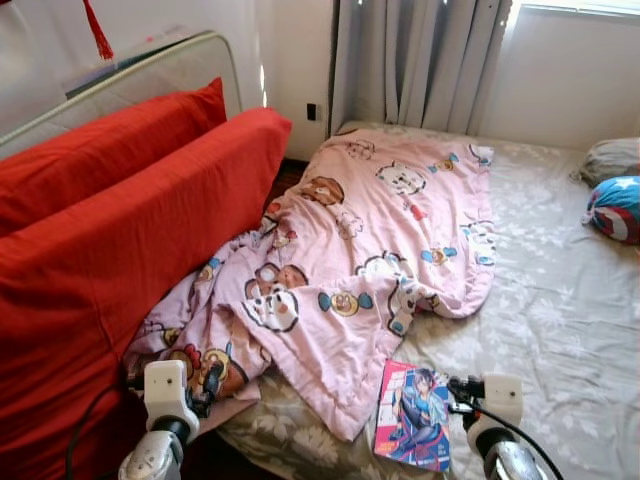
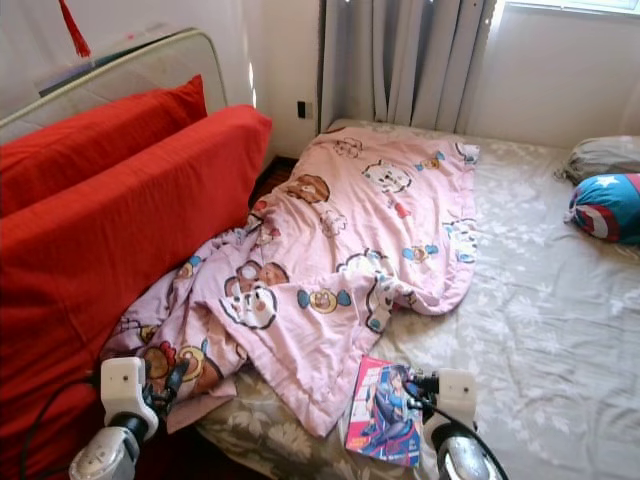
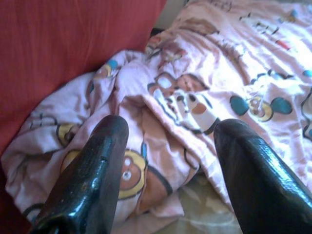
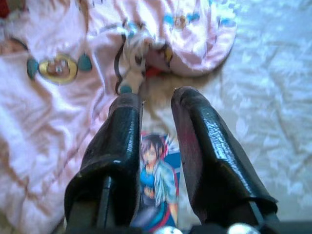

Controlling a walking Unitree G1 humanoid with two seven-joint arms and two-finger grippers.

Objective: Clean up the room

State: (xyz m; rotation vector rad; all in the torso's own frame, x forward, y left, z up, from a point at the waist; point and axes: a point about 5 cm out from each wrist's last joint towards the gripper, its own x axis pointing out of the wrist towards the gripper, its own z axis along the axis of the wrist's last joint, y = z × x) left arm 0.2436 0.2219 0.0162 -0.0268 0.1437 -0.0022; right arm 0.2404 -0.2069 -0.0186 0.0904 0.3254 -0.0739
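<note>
Right gripper hovers over the comic book, fingers parted a little and holding nothing, the book lying flat at the near edge of the bed, its left edge against the pink blanket. Left gripper gapes wide, empty, above the blanket's rumpled corner beside the red cushion. Thin, glossy, probably slippery (floppy too): pinch its free right edge.

place: home bedroom | evidence: mattress in floral sheet, pink cartoon-print quilt, red cushions, grey curtains, pillows
</note>
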